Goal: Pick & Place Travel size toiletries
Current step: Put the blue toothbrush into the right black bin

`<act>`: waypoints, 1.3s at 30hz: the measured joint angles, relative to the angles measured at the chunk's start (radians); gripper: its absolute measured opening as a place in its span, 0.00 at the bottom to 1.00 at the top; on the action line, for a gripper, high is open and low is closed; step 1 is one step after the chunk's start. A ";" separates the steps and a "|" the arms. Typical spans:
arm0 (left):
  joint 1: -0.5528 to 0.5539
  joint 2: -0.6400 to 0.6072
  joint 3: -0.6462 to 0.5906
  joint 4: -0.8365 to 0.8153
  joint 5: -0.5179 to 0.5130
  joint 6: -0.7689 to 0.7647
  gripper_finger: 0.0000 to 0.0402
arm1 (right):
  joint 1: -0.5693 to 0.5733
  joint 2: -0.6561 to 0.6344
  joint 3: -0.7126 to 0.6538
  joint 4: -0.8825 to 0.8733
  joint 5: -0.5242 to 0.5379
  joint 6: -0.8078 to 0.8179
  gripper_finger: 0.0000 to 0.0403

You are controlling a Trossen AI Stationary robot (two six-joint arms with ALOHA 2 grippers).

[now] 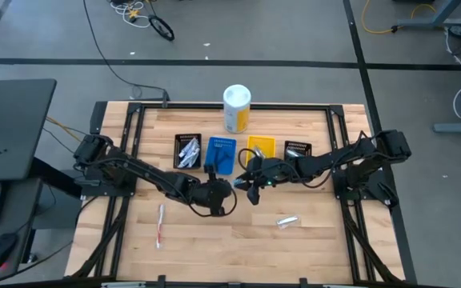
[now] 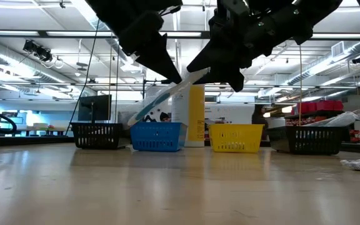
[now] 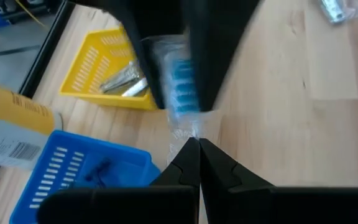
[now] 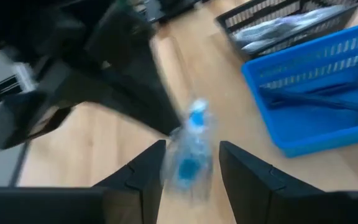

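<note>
A blue toothbrush in a clear wrapper (image 3: 182, 87) hangs in the air at the table's middle, between both grippers. My left gripper (image 3: 197, 149) reaches in from the table's left and is shut on the wrapper. My right gripper (image 4: 191, 155) comes from the right and is open. Its fingers stand on either side of the blue head (image 4: 194, 146); I cannot tell whether they touch it. In the low view the toothbrush (image 2: 161, 94) slants across in front of the blue bin. My left gripper pinches the clear wrapper's crumpled part (image 3: 188, 132), just short of the blue head, between its two shut fingers. The fingers come from the table's left, along the toothbrush. The toothbrush is lifted clear of the table and tilted, its lower end (image 2: 136, 119) toward the left.
Along the far side stand a black bin (image 1: 186, 150), a blue bin (image 1: 220, 154), a yellow bin (image 1: 261, 146) holding silver tubes (image 3: 123, 84), another black bin (image 1: 297, 150), and behind them a white-and-yellow canister (image 1: 236, 108). A red toothbrush (image 1: 160, 224) and a wrapped tube (image 1: 288, 222) lie nearer.
</note>
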 joint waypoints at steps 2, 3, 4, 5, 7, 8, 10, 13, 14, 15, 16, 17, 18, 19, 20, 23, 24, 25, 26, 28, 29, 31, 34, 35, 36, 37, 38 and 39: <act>0.000 0.000 0.000 0.003 0.000 0.001 0.00 | 0.000 0.000 0.000 0.000 0.044 -0.005 0.39; 0.000 0.000 0.000 0.004 0.000 0.002 0.00 | 0.000 0.000 0.000 -0.001 0.057 -0.012 0.39; 0.000 0.000 0.000 0.004 0.000 0.001 0.00 | -0.001 0.000 0.000 -0.001 0.059 -0.021 0.38; 0.000 0.000 0.000 0.004 0.000 0.000 0.00 | -0.001 0.000 0.000 0.000 0.058 -0.028 0.37; 0.000 0.000 0.000 0.003 0.001 0.001 0.00 | -0.001 0.000 0.000 -0.001 0.050 -0.034 0.33; 0.000 0.000 0.000 0.003 0.000 0.001 0.00 | -0.001 0.000 0.000 -0.004 0.035 -0.034 0.32; 0.000 0.000 0.000 0.003 -0.010 0.002 0.00 | -0.001 -0.001 0.000 -0.011 0.011 -0.034 0.29; 0.004 0.000 0.000 0.004 -0.004 0.001 0.00 | -0.001 -0.001 0.000 -0.011 0.006 -0.034 0.25; 0.005 0.000 0.000 0.004 -0.003 0.001 0.01 | -0.001 -0.001 0.000 -0.012 0.006 -0.034 0.23; 0.006 0.000 0.000 0.004 -0.003 0.000 0.01 | -0.001 -0.001 0.000 -0.012 0.006 -0.034 0.22; 0.006 0.000 0.000 0.004 -0.003 -0.001 0.02 | -0.001 -0.001 0.000 -0.012 0.007 -0.034 0.22; 0.007 0.000 0.000 0.004 -0.004 -0.001 0.02 | -0.001 -0.001 0.000 -0.014 0.007 -0.034 0.21; 0.007 0.000 0.000 0.004 -0.004 -0.001 0.02 | -0.001 -0.001 0.000 -0.015 0.007 -0.034 0.21; 0.007 0.000 0.000 0.004 -0.004 -0.002 0.03 | -0.001 -0.001 0.000 -0.016 0.007 -0.034 0.21; 0.007 0.000 0.000 0.004 -0.004 -0.002 0.03 | -0.001 -0.001 0.000 -0.017 0.007 -0.034 0.20; 0.007 0.000 0.000 0.004 -0.003 -0.027 0.06 | -0.001 -0.001 0.000 -0.029 0.007 -0.034 0.20; 0.007 0.000 0.000 0.004 -0.001 -0.040 0.07 | -0.001 -0.001 0.000 -0.039 0.007 -0.034 0.20; 0.008 0.000 0.000 0.004 0.002 -0.051 0.08 | -0.001 -0.001 0.000 -0.055 0.008 -0.034 0.20; 0.008 0.000 0.000 0.004 0.004 -0.060 0.10 | -0.001 -0.001 0.000 -0.069 0.009 -0.034 0.20; 0.008 0.000 0.000 0.004 0.004 -0.067 0.14 | -0.001 -0.001 0.000 -0.092 0.028 -0.034 0.20; 0.008 0.000 0.000 0.004 0.004 -0.067 0.16 | 0.000 -0.001 0.000 -0.107 0.046 -0.034 0.20; 0.009 0.000 0.000 0.004 0.004 -0.070 0.20 | 0.000 -0.001 0.000 -0.138 0.067 -0.034 0.20; 0.013 0.000 0.000 0.004 0.003 -0.086 0.26 | 0.001 -0.024 0.000 -0.159 0.069 -0.034 0.20; 0.015 0.000 0.000 0.004 0.003 -0.098 0.28 | 0.003 -0.042 0.000 -0.168 0.069 -0.034 0.20; 0.017 0.000 0.000 0.003 0.003 -0.102 0.29 | 0.007 -0.063 0.000 -0.175 0.070 -0.034 0.20; 0.019 0.000 0.000 0.002 0.003 -0.105 0.31 | 0.011 -0.091 0.000 -0.188 0.070 -0.034 0.20; 0.021 0.000 0.000 -0.003 0.002 -0.107 0.32 | 0.015 -0.124 0.000 -0.219 0.076 -0.034 0.20; 0.023 -0.001 0.000 -0.006 0.002 -0.106 0.32 | 0.020 -0.162 0.000 -0.251 0.092 -0.034 0.20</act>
